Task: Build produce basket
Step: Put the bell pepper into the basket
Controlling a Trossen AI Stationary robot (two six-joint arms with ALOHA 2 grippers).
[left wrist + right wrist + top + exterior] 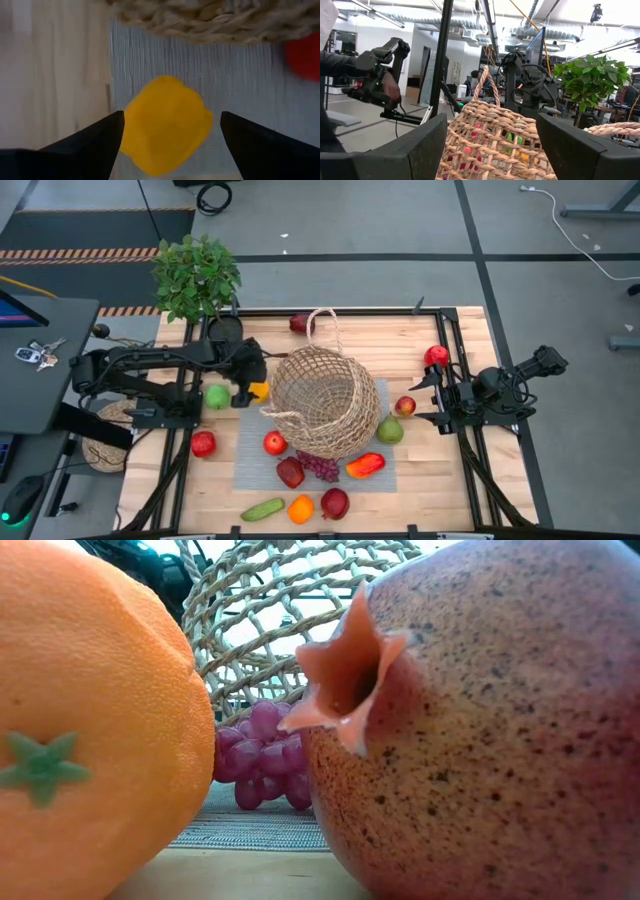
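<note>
A pale wooden desk carries a grey mat at its middle. Off the mat, on bare wood: a green apple and red apple on its left, a cucumber, orange and pomegranate along its near edge.

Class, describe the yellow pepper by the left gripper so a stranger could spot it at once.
Start at the big wicker basket on the grey mat at the table's middle. On its left-arm side, at the mat's edge, the bell pepper sits between the fingers of the open left gripper. It is the only yellow piece, beside a green apple.
</note>
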